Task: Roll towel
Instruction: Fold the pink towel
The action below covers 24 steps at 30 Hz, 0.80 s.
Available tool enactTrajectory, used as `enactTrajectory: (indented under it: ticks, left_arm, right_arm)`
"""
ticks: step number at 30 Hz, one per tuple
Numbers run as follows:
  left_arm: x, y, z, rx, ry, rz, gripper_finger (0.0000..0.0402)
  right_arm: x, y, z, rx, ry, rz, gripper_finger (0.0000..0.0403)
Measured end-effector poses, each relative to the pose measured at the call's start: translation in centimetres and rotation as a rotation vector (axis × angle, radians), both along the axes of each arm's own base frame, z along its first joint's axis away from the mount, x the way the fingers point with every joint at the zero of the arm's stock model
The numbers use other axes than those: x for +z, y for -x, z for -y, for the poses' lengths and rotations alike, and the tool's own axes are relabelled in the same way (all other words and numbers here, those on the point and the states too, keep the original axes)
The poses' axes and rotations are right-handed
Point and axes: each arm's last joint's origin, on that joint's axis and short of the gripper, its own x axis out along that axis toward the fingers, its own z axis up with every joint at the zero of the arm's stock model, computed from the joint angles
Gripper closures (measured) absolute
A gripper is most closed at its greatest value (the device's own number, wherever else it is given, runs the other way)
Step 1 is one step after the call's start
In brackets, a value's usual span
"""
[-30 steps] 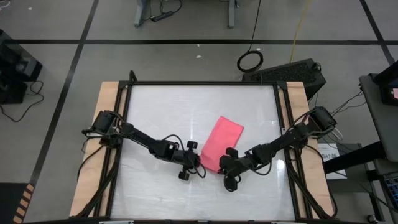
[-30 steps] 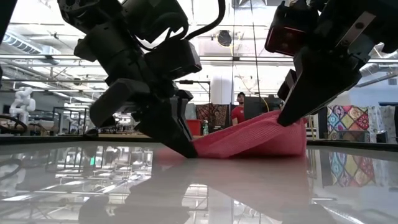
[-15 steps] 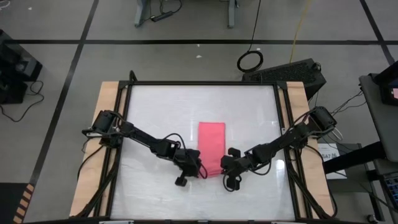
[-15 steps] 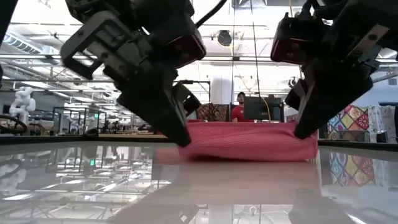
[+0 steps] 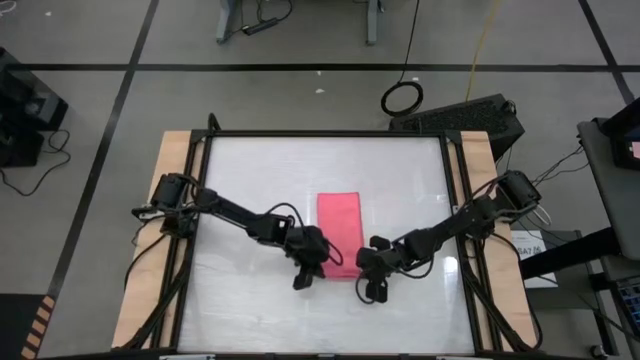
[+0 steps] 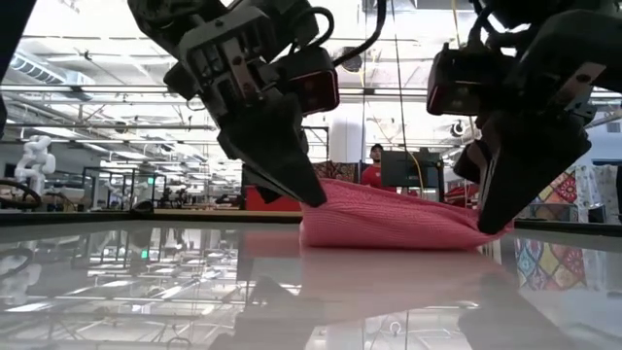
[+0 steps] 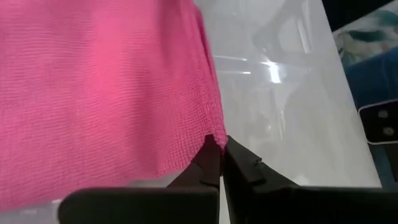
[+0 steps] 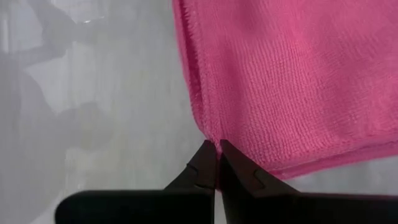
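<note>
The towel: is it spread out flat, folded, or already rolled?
Folded, not yet rolled. The towel lies as a narrow rectangle, layered edges showing at the right gripper; the left gripper pinches the other near corner.

Left hand (image 7: 217,146) is clamped tight on the very corner of the pink towel (image 7: 99,87), dark fingers (image 7: 239,168) pressed together with the cloth nipped at their tips. The towel lies folded on the glossy white counter (image 7: 280,106), its knit weave plain to see.
</note>
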Motion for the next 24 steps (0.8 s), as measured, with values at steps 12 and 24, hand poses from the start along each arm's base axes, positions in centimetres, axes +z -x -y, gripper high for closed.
enactTrajectory:
  ticks: [12,24]
  left_arm:
    - [-0.7,0.1,0.5,0.02,0.062,-0.069,0.04]
    - [-0.7,0.2,0.6,0.034,0.073,-0.087,0.04]
  right_arm:
    - [0.3,-0.8,1.2,0.034,-0.184,-0.028,0.0402]
    - [0.5,-1.3,2.0,0.065,-0.283,-0.03,0.0402]
